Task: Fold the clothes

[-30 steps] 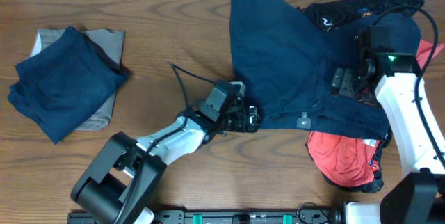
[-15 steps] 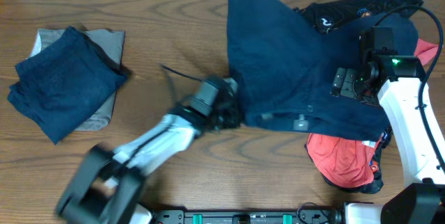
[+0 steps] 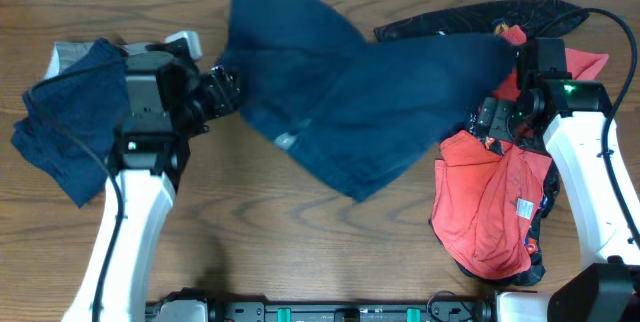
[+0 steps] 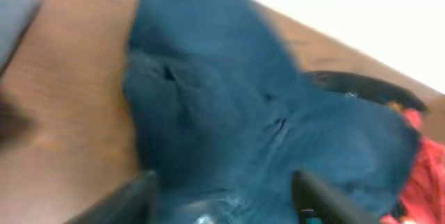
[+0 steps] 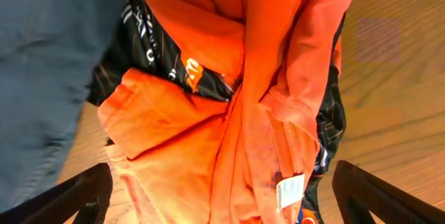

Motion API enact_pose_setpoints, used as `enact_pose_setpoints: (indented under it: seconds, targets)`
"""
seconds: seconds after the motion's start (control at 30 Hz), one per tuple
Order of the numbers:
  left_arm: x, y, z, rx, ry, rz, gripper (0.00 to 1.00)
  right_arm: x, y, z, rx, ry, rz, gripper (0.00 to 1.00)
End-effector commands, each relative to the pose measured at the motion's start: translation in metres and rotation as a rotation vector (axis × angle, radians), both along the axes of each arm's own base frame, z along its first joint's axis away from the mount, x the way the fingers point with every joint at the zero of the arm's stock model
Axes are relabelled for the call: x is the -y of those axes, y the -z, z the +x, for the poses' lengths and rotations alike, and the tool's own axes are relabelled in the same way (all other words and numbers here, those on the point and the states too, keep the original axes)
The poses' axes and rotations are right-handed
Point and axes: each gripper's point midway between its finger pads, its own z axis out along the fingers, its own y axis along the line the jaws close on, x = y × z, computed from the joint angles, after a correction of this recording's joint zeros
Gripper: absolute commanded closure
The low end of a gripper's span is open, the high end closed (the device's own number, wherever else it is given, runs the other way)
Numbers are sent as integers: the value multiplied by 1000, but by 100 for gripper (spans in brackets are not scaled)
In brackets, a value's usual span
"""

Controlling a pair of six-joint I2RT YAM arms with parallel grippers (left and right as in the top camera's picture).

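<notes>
Large navy trousers point(image 3: 340, 102) lie spread across the table's middle, one end bunched at my left gripper point(image 3: 225, 90). In the left wrist view the navy cloth point(image 4: 222, 113) fills the gap at my left gripper point(image 4: 226, 203), which is partly open. My right gripper point(image 3: 488, 122) hangs open and empty above the red shirt point(image 3: 490, 207), which fills the right wrist view point(image 5: 243, 113) between the spread fingers of that gripper point(image 5: 229, 196). The black line-print garment point(image 3: 470, 17) lies behind and under the shirt. Folded navy trousers point(image 3: 70, 132) rest on a grey piece point(image 3: 66, 57) at the far left.
The wooden table point(image 3: 300, 252) shows bare along the front middle. My right arm's cable point(image 3: 625, 42) loops over the back right corner. The folded stack sits right beside my left arm.
My left arm has swung far to the left, dragging the navy trousers leftwards off the red shirt and black garment. My right gripper has stayed in place.
</notes>
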Motion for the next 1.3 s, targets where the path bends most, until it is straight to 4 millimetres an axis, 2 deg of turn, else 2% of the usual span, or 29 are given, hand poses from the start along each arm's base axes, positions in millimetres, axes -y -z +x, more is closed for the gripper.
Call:
enact_pose_setpoints:
  seconds: [0.0, 0.03, 0.1, 0.23, 0.33, 0.4, 0.53, 0.8, 0.83, 0.9, 0.97, 1.07, 1.1, 1.17, 1.27]
  targets:
    - [-16, 34, -4, -107, -25, 31, 26, 0, -7, 0, 17, -14, 6, 1]
    - [-11, 44, -9, -152, -1, 7, 25, 0, -7, 0, 16, -19, 5, 1]
    - [8, 59, -24, -244, 70, -66, 14, 0, -7, 1, 18, -19, 5, 1]
    - [56, 80, -67, -457, 229, -221, 6, 0, -8, 2, 24, -19, 5, 1]
    - [84, 98, -98, -603, 296, -228, 1, -4, -7, 3, 28, -24, 24, 1]
    - [104, 113, -114, -678, 328, -220, 2, -4, -7, 3, 29, -25, 29, 1]
    - [134, 144, -133, -801, 296, -198, 2, -4, -7, 2, 24, -25, 30, 1]
    - [198, 185, -157, -897, 342, -187, 1, -4, -6, 1, 18, -25, 30, 1]
    - [204, 189, -161, -906, 350, -182, 4, -4, -6, 1, 18, -26, 29, 1]
    - [211, 196, -167, -920, 360, -168, 21, -4, -6, 1, 18, -26, 29, 1]
    - [210, 201, -170, -923, 360, -143, 54, -4, -6, 1, 18, -26, 29, 1]
    - [205, 202, -174, -947, 349, -131, 81, -4, -7, 1, 18, -25, 29, 1]
    - [201, 202, -175, -956, 348, -124, 94, -4, -7, 1, 18, -25, 26, 1]
    - [190, 201, -178, -978, 345, -109, 94, -4, -7, 1, 17, -32, 24, 1]
    - [162, 197, -184, -1034, 331, -84, 94, -3, -7, 1, 15, -38, 18, 1]
